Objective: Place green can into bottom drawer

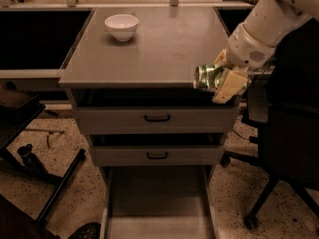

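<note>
Gripping the green can [207, 76] between its cream-coloured jaws, the gripper [219, 82] hangs at the right centre of the frame, level with the front right corner of the cabinet top [164, 49]. The can lies on its side with one round end facing left, and it overlaps the top's front edge. Whether it touches that edge cannot be told.

The bottom drawer [157, 203] is pulled out at the lower centre of the frame, below and to the left of the can, with its flat floor and low side walls open to the camera. Its near end is cut off by the lower frame edge. Two shallower drawers sit between the top and the bottom drawer, the upper drawer [157, 118] and the middle drawer [157, 156], each with a black handle.

A white bowl [121, 26] stands near the back left of the top, well apart from the gripper. A dark office chair [284, 143] stands just beside the cabinet's right side, under the arm.
</note>
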`<action>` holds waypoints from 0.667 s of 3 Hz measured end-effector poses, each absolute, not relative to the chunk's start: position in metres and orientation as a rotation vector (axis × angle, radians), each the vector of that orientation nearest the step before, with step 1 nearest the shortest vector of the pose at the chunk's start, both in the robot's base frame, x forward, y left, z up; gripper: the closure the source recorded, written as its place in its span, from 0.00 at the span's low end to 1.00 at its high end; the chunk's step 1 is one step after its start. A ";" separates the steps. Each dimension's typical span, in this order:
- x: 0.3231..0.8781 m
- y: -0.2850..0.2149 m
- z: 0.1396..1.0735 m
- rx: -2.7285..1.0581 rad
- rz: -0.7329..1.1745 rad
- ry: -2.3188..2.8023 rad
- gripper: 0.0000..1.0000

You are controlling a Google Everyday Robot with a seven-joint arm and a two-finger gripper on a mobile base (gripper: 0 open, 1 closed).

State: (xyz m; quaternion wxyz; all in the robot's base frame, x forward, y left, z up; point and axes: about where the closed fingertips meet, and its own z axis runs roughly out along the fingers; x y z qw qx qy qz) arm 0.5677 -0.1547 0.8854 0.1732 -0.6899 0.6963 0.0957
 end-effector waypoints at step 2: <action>0.514 -0.140 0.810 -2.083 0.481 1.790 1.00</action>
